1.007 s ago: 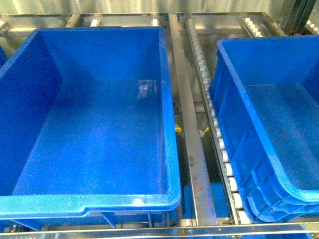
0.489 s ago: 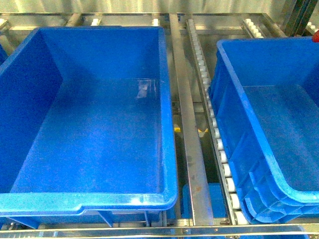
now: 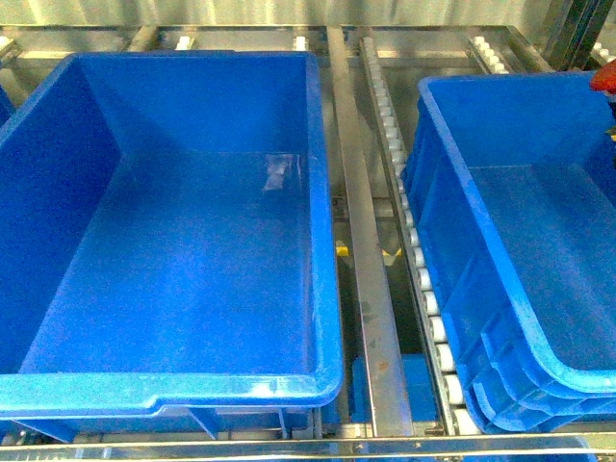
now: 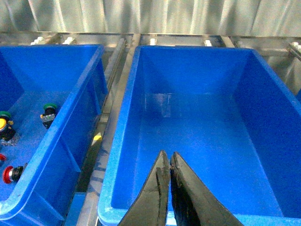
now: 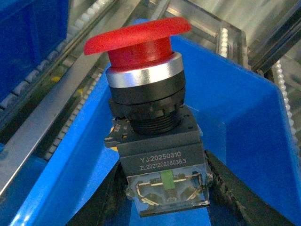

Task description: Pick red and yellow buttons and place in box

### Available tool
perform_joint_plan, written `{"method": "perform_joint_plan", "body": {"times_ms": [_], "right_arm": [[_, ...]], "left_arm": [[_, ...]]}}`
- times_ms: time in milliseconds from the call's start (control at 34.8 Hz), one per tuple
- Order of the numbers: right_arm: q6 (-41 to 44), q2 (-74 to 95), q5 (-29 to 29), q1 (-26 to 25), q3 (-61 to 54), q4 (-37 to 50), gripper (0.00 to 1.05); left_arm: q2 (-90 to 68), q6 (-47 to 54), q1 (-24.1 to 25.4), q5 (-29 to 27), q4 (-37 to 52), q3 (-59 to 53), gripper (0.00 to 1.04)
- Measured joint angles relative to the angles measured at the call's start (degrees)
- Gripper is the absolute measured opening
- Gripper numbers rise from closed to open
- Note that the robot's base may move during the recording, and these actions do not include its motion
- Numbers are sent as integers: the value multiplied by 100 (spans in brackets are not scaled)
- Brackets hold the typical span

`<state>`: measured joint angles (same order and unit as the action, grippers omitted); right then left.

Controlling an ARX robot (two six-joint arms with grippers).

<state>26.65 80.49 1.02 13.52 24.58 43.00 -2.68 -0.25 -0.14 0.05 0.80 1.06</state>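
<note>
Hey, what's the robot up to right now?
Left fingers shut, empty, over a box. Right fingers shut on red button, over second box. Nothing blocking.

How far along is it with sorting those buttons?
Barely started: the left box and what shows of the right box look empty. The right gripper holds one red button. The left gripper hangs shut, empty. A loose red button and others wait in the side bin.

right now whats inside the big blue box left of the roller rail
The box looks empty: bare blue floor with one pale shiny patch. Its near rim hides the near wall's inner face and the floor just below it.
</note>
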Motion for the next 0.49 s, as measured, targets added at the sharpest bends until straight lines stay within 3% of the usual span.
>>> {"method": "perform_joint_plan", "body": {"times_ms": [489], "right_arm": [[-52, 175, -131, 83, 63, -13, 34]], "left_arm": [[184, -4, 2, -4, -83, 4, 4]]}}
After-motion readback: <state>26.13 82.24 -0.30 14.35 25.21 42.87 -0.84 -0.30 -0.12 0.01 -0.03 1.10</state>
